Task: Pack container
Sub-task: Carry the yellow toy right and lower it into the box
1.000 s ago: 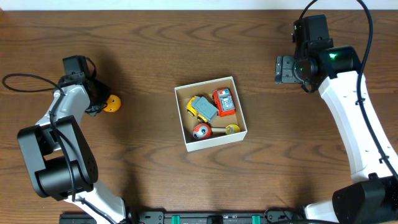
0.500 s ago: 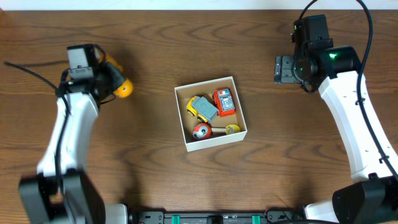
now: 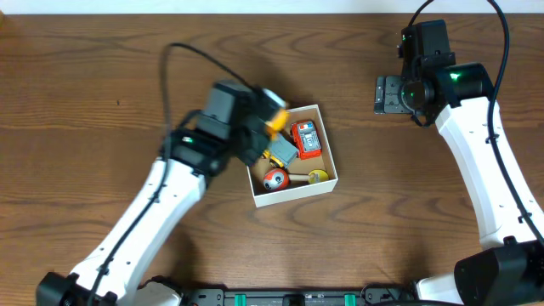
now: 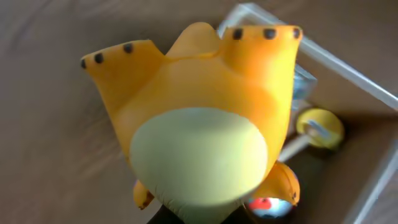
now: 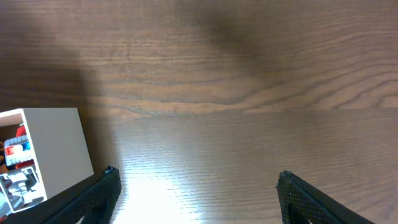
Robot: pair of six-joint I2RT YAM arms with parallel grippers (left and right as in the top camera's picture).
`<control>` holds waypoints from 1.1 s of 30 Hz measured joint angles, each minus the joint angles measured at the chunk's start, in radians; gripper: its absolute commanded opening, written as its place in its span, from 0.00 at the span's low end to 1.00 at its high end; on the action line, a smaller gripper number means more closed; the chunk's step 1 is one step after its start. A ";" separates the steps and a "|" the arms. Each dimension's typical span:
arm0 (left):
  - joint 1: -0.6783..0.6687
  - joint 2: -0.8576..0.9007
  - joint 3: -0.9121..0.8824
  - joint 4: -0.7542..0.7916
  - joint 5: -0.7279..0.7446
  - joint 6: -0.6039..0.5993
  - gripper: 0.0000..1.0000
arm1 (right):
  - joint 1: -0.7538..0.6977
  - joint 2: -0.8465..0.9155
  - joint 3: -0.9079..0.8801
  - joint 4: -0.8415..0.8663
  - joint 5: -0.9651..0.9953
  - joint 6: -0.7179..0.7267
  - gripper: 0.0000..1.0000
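The container (image 3: 295, 196) is a small square box with white walls and a brown inside, at the table's middle. In it lie a red toy car (image 3: 306, 139), a yellow and grey vehicle (image 3: 278, 150), a red ball toy (image 3: 274, 178) and a small yellow piece (image 3: 318, 176). My left gripper (image 3: 265, 115) is shut on an orange and yellow smooth toy (image 4: 205, 130) and holds it above the box's left rim. The toy fills the left wrist view, with the box (image 4: 323, 59) behind it. My right gripper (image 5: 196, 186) is open and empty, over bare wood right of the box (image 5: 56, 146).
The wooden table (image 3: 102, 51) runs around the box on all sides. The left arm (image 3: 161, 212) reaches diagonally from the front left. The right arm (image 3: 480, 153) stands along the right side.
My left gripper has carried the smooth toy from the far left of the table rightward to the box's left rim. The right arm has not moved.
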 measured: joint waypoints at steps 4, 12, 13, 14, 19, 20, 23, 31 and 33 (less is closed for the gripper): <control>-0.082 0.048 0.000 0.036 0.000 0.087 0.08 | 0.000 0.000 0.000 0.000 0.000 0.000 0.83; -0.168 0.148 0.000 0.013 -0.002 0.136 0.13 | 0.000 0.000 0.000 0.000 0.000 0.000 0.84; -0.180 0.150 0.000 0.012 -0.002 0.137 0.18 | 0.000 0.000 0.000 0.000 0.000 0.000 0.84; -0.193 0.150 0.000 0.012 -0.001 0.141 0.34 | 0.000 0.000 0.000 0.000 0.000 0.000 0.84; -0.229 0.150 0.000 0.007 0.000 0.153 0.53 | 0.000 0.000 0.000 0.000 0.000 0.000 0.84; -0.229 0.150 0.000 0.003 0.000 0.154 0.59 | 0.000 0.000 0.000 0.000 0.000 0.000 0.84; -0.228 0.150 0.000 -0.013 -0.002 0.156 0.64 | 0.000 0.000 0.000 0.000 0.000 0.000 0.83; -0.228 0.150 0.000 -0.016 -0.008 0.154 0.55 | 0.000 0.000 0.000 0.000 0.000 0.000 0.84; -0.228 0.150 0.000 -0.014 -0.021 0.155 0.53 | 0.000 0.000 0.000 0.000 0.000 0.000 0.84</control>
